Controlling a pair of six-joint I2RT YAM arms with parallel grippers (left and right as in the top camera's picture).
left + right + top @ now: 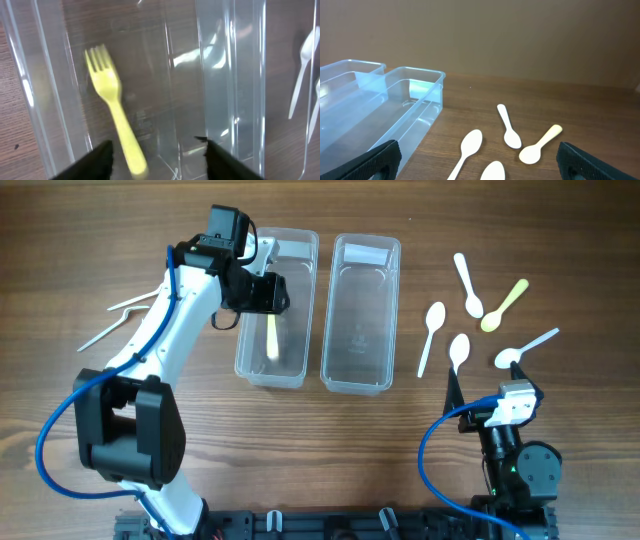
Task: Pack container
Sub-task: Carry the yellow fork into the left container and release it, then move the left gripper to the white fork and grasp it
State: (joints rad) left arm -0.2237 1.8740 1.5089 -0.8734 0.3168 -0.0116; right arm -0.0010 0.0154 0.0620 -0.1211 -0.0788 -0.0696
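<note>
Two clear plastic containers stand side by side, the left one (250,365) and the right one (360,380). A yellow fork (271,338) lies inside the left container and also shows in the left wrist view (112,107). My left gripper (270,293) hovers over that container, open and empty, its fingers (157,157) either side of the fork's handle end and above it. My right gripper (453,392) is open and empty, low over the table at the front right (480,159). Before it lie white spoons (467,147) (509,131) and a yellow spoon (540,145).
Several spoons lie right of the containers: white ones (432,330) (467,282) (459,352) (520,353) and a yellow one (503,306). White forks (125,315) lie at the far left. Both containers also show in the right wrist view (420,80).
</note>
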